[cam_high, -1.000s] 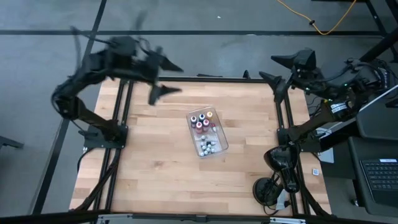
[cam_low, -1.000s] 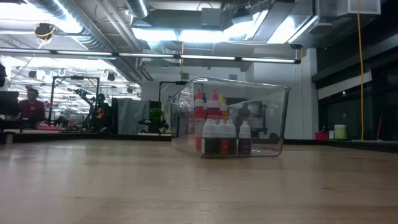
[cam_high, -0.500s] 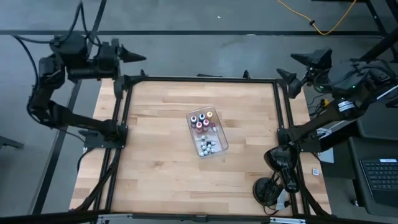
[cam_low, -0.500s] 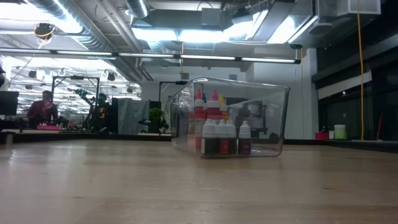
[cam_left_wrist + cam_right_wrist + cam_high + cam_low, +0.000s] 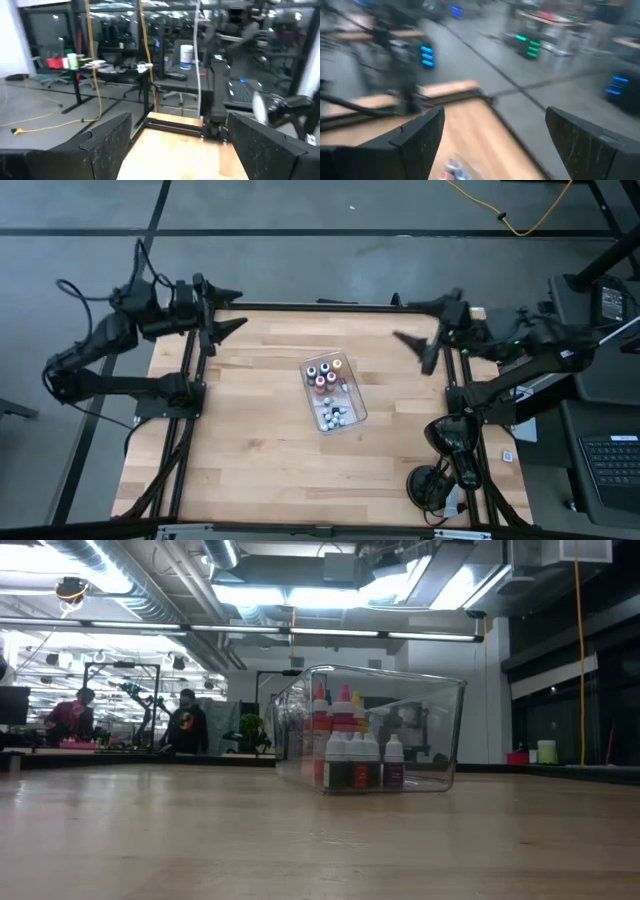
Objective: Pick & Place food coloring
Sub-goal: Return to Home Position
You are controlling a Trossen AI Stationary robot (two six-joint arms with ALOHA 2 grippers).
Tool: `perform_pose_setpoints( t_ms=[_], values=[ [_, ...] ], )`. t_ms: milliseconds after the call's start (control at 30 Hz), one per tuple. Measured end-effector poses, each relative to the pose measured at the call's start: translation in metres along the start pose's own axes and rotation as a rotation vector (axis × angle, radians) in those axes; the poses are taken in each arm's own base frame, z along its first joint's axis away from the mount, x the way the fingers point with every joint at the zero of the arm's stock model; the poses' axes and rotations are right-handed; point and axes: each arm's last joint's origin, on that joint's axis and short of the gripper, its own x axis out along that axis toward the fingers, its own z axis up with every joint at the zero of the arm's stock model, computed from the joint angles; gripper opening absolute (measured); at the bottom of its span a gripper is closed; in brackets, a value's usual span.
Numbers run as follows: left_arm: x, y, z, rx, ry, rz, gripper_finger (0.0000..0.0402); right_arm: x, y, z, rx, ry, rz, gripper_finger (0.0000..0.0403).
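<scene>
Food coloring bottles stand grouped inside clear tray, mid-table. Left gripper over far-left table corner, fingers spread, empty. Right gripper over far-right edge, fingers spread, empty.

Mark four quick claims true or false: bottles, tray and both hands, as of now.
1. All food coloring bottles in view sit inside the clear tray. True.
2. The left hand holds a bottle. False: it is open and empty, near a corner of the table.
3. The right hand is open. True.
4. The clear tray sits at the table's right edge. False: it sits near the middle.
</scene>
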Motion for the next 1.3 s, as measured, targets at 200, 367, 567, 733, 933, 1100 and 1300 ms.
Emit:
perform_pose_setpoints(
  t_ms=[200,367,567,733,933,1100,1300],
  values=[
    [-0.005,0.003,-0.041,-0.098,-0.034,0.079,0.0322,0.026,0.016,-0.027,0.107,-0.131,0.169,0.0347],
    [-0.018,0.004,-0.067,-0.188,-0.051,0.114,0.0322,0.042,0.018,-0.059,0.231,-0.165,0.183,0.0347],
    [-0.038,0.002,-0.091,-0.201,-0.081,0.066,0.0322,0.058,0.022,-0.109,0.355,-0.116,0.16,0.0347],
    [-0.056,0.002,-0.112,-0.201,-0.11,0.072,0.0322,0.069,0.022,-0.151,0.401,-0.03,-0.005,0.0347],
    [-0.067,0.002,-0.138,-0.204,-0.14,0.103,0.0322,0.074,0.026,-0.178,0.451,0.057,0.046,0.0347],
    [-0.07,0.005,-0.16,-0.206,-0.148,0.162,0.0322,0.077,0.03,-0.186,0.405,0.055,0.139,0.0347],
    [-0.067,0.007,-0.188,-0.198,-0.129,0.234,0.0322,0.08,0.031,-0.19,0.347,-0.103,0.238,0.0347]
  ],
)
